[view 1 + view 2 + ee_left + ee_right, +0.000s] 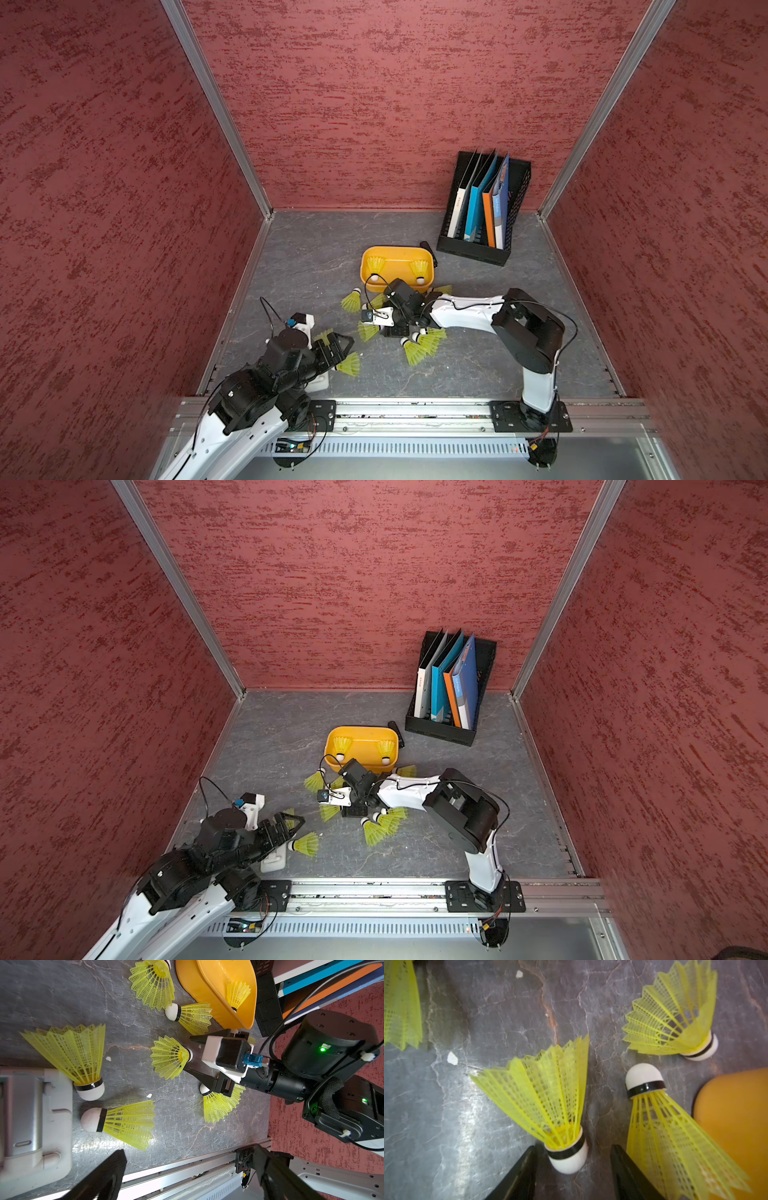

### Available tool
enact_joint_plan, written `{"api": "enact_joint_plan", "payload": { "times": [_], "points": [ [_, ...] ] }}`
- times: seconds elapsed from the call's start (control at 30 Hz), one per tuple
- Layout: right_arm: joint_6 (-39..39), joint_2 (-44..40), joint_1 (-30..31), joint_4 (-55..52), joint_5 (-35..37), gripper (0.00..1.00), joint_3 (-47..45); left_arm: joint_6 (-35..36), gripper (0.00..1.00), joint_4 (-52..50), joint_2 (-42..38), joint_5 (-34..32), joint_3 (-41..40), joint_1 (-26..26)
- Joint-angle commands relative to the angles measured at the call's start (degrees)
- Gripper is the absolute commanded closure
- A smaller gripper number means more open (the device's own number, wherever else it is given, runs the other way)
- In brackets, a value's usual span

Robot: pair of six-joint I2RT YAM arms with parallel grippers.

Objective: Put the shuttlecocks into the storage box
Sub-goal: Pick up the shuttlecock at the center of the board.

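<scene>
The orange-yellow storage box [397, 252] [360, 731] sits mid-table with two shuttlecocks [375, 268] inside, tips toward the front. Several more shuttlecocks lie on the grey table in front of it, such as the pair [419, 347]. My right gripper [380, 330] [573, 1147] is low over the table and open. One shuttlecock [546, 1093] [169, 1057] lies with its white tip between the jaws, with a gap on one side. My left gripper [340, 347] [190, 1150] stands wide open and empty at the front left, next to two shuttlecocks [128, 1122].
A black mesh file rack [484, 208] with folders stands at the back right. A small black object [428, 249] lies at the right side of the box. A white plastic part [35, 1118] lies under the left arm. An aluminium rail [415, 409] runs along the front edge.
</scene>
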Motion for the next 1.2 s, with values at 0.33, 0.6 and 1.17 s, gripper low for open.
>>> {"api": "enact_joint_plan", "payload": {
  "times": [0.33,0.6,1.17],
  "points": [
    [-0.12,0.37,0.68,-2.11,-2.64,0.5,1.09,1.0,0.0,-0.87,0.46,-1.21,1.65,0.3],
    [0.96,0.29,1.0,-2.55,-2.47,0.52,1.41,0.65,0.0,0.52,0.46,-0.77,1.01,0.29],
    [4.63,3.49,1.06,-2.75,-0.63,0.65,3.94,0.3,0.0,-0.16,-0.2,-0.55,1.3,0.3]
  ]
}}
